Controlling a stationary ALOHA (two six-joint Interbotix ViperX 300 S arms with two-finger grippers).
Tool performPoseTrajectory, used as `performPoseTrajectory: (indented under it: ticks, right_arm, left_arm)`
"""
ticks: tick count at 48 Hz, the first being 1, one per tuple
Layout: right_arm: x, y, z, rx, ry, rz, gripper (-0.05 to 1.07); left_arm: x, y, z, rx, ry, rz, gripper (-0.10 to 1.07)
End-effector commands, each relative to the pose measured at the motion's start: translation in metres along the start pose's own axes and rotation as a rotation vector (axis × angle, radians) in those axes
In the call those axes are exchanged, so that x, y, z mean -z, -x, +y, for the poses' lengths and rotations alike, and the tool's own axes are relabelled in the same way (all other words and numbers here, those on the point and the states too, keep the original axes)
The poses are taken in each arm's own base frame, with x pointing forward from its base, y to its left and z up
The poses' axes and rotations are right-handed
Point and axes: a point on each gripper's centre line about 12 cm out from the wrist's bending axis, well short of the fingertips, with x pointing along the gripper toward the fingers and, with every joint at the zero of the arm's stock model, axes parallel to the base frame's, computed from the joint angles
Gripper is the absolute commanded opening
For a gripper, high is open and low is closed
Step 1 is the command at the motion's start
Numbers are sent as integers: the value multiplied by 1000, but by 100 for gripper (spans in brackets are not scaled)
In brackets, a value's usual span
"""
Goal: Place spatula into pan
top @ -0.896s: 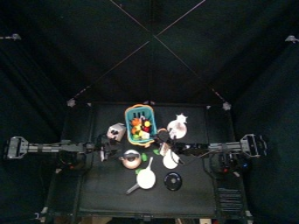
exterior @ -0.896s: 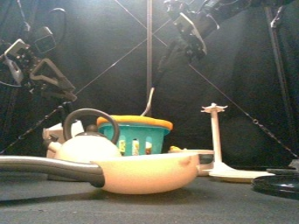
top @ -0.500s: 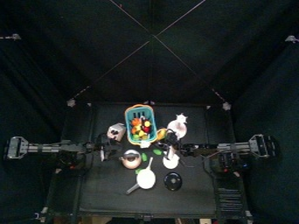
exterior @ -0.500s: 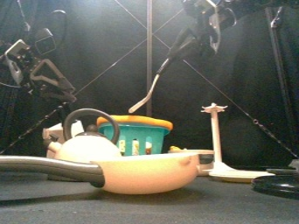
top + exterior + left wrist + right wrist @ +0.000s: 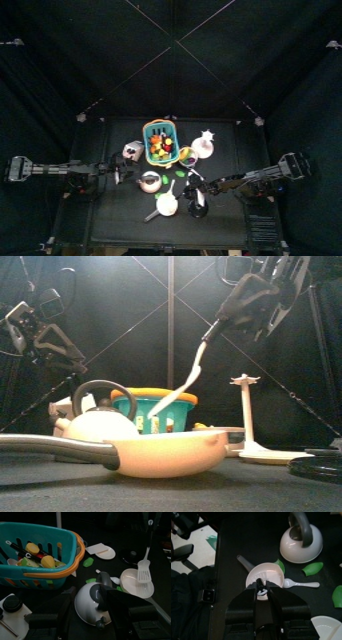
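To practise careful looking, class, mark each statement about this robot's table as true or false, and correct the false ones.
1. The right gripper holds a white spatula. True.
2. The spatula lies flat inside the pan. False: it hangs in the air from the gripper, blade pointing down, not yet set in the pan.
3. The basket is teal with an orange rim. True.
4. The kettle sits inside the basket. False: it stands on the table beside the basket.
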Motion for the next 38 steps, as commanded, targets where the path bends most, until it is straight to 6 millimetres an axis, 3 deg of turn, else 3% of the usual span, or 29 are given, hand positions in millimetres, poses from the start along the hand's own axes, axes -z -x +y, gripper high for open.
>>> performPoseTrajectory:
  ticks: [1, 24, 38]
  right_arm:
    - [-5, -8, 6, -16, 11, -2, 44]
    - [9, -41, -8, 63, 8, 87, 46]
    - [7, -39, -6, 58, 15, 80, 46]
  left_arm:
    - [-5, -1, -1, 1, 0, -14, 83]
    - [-3, -1, 0, -1, 1, -9, 83]
    - [-3, -1, 0, -1, -1, -9, 83]
